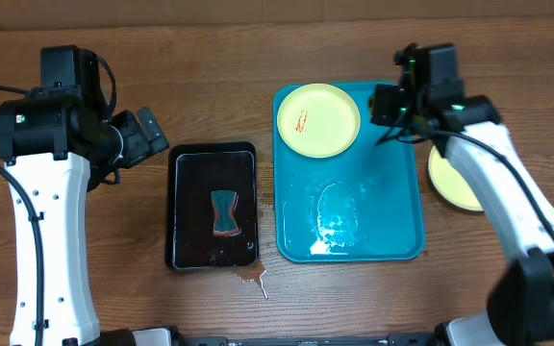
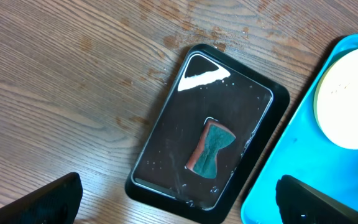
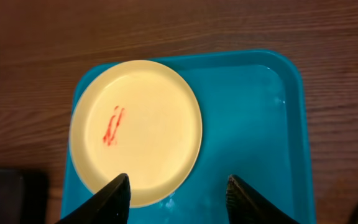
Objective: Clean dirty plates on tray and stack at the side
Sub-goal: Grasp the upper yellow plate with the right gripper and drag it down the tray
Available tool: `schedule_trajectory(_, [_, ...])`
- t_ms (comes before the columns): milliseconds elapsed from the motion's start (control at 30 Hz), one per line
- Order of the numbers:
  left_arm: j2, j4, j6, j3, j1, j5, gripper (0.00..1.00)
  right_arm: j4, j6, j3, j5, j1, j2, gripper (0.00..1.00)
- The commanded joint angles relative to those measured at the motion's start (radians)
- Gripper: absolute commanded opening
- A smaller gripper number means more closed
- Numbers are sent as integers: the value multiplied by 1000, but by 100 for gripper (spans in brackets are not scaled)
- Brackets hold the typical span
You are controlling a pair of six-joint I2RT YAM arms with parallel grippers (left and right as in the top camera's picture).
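right end effector (image 3: pixel 178 186) spread empty over smeared plate (image 3: pixel 135 130) rim on wet tray (image 3: pixel 253 124); a shallow pinch could slip, sliding the plate or splashing water.

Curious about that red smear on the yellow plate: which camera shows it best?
Right wrist: the red smear is large and sharp. Overhead shows it tiny. Left wrist catches only the plate, washed out, no smear.

Looks like a robotics lab bench, not a home kitchen. Shows a left robot arm (image 1: pixel 46 221) and a right robot arm (image 1: pixel 498 187) mounted over a plain wood-grain table (image 1: pixel 210 67). Holds a staged washing setup: turquoise tray (image 1: pixel 392 192), smeared plate (image 1: pixel 318 119), black tray (image 1: pixel 186 192) with sponge (image 1: pixel 224 213).
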Motion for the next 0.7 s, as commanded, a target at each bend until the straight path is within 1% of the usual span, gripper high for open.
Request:
schedule_trajectory(0, [-6, 1, 18, 16, 5, -3, 100, 60, -12, -19, 29, 4, 122, 54])
schedule_trajectory(133, [-6, 1, 18, 16, 5, -3, 100, 146, -12, -19, 20, 4, 233, 54])
schedule_trajectory(233, [-6, 1, 18, 16, 5, -3, 100, 166, -11, -19, -6, 4, 290, 54])
schedule_trajectory(300, [-6, 1, 18, 16, 5, -3, 100, 166, -11, -19, -6, 4, 315, 49])
schedule_trajectory(333, [-6, 1, 18, 16, 5, -3, 100, 161, -6, -19, -19, 4, 327, 42])
schedule_trajectory(467, [-6, 1, 18, 16, 5, -3, 100, 143, -3, -19, -54, 4, 334, 25])
schedule_trajectory(533, [-6, 1, 18, 16, 5, -3, 100, 135, 2, -19, -53, 4, 334, 13])
schedule_trajectory(567, [-6, 1, 18, 16, 5, -3, 100, 128, 13, -19, -53, 4, 334, 5])
schedule_trajectory(667, [-6, 1, 18, 16, 5, -3, 100, 89, 84, -16, -30, 4, 331, 4])
